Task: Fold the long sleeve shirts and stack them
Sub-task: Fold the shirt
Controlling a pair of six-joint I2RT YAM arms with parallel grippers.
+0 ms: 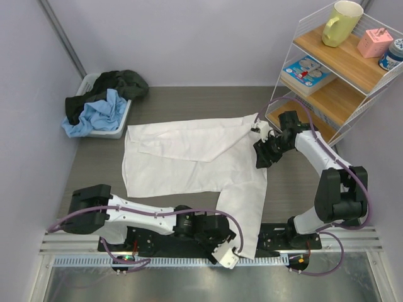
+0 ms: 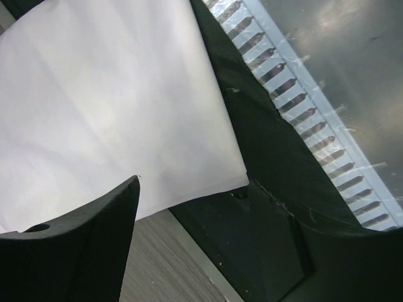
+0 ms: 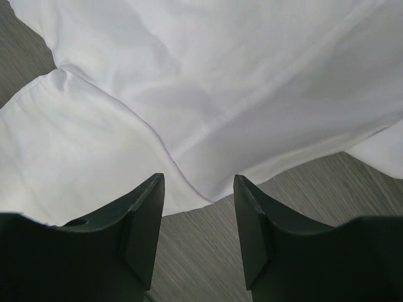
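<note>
On the counter [image 1: 189, 100] the white shirt [image 1: 182, 157] waits for folding. Left hand [image 1: 230, 249] and right hand [image 3: 198, 185] are apart; next they should pinch its edge.

- The long sleeve shirt [image 1: 189, 157] in front of the right gripper [image 1: 263, 157] is plain white, without pattern.
- The fingers [image 3: 141, 220] of this gripper are black.
- The table [image 1: 189, 104] under it is grey with fine wood-like lines.
- Far to its left, a white bin [image 1: 118, 128] holds one dark green cloth [image 1: 116, 87] and one light blue cloth [image 1: 97, 116].
- To its right, the shelf [image 1: 343, 97] has white wire and light brown boards, with a pale yellow mug [image 1: 341, 22], a pink box [image 1: 374, 42] and a blue book [image 1: 307, 70].
</note>
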